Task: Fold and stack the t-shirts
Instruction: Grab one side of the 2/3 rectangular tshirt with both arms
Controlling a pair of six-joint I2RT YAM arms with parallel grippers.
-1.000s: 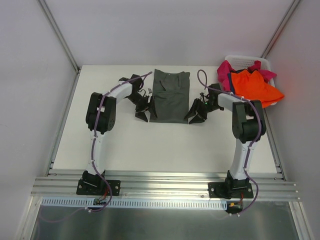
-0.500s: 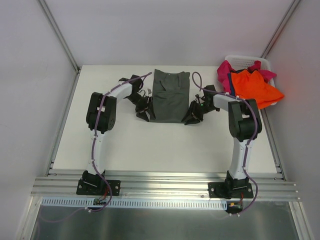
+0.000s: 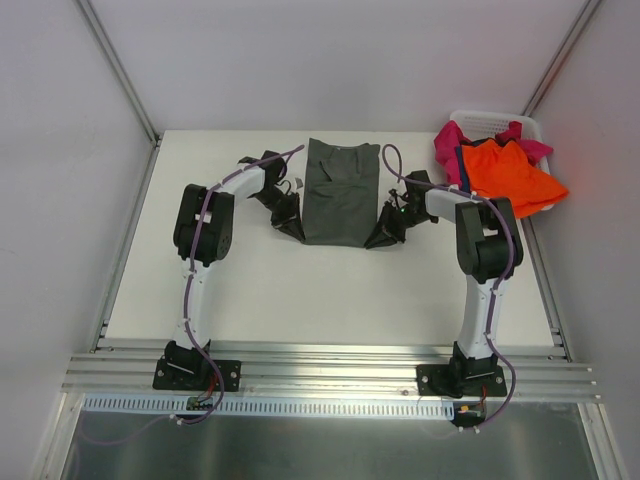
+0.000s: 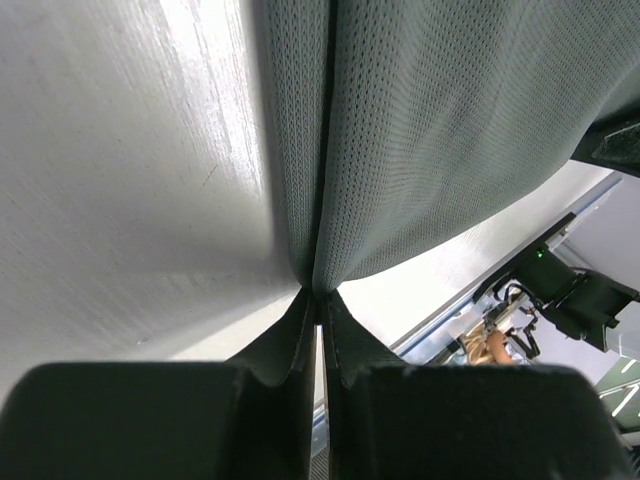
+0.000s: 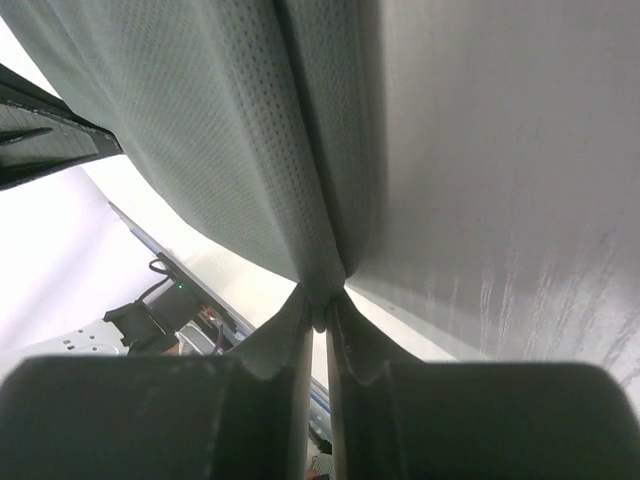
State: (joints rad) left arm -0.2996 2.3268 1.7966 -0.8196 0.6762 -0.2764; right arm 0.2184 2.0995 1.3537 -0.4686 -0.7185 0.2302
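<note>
A dark grey-olive t-shirt [image 3: 340, 192] lies folded into a long strip at the back middle of the table. My left gripper [image 3: 298, 234] is shut on its near left corner, and the cloth [image 4: 400, 150] rises pinched from between the fingertips. My right gripper [image 3: 376, 240] is shut on the near right corner, with a fold of the same cloth [image 5: 250, 150] squeezed between its jaws. An orange t-shirt [image 3: 510, 172] and a magenta-pink t-shirt [image 3: 450, 148] hang over the basket at the back right.
A white plastic laundry basket [image 3: 490, 122] stands in the back right corner. Metal frame rails run along both sides and the near edge of the white table [image 3: 300, 290]. The arm bases sit at the near edge.
Both grippers have shut on the near corners of the grey-olive t-shirt. The shirt's near edge now looks slightly narrower.
</note>
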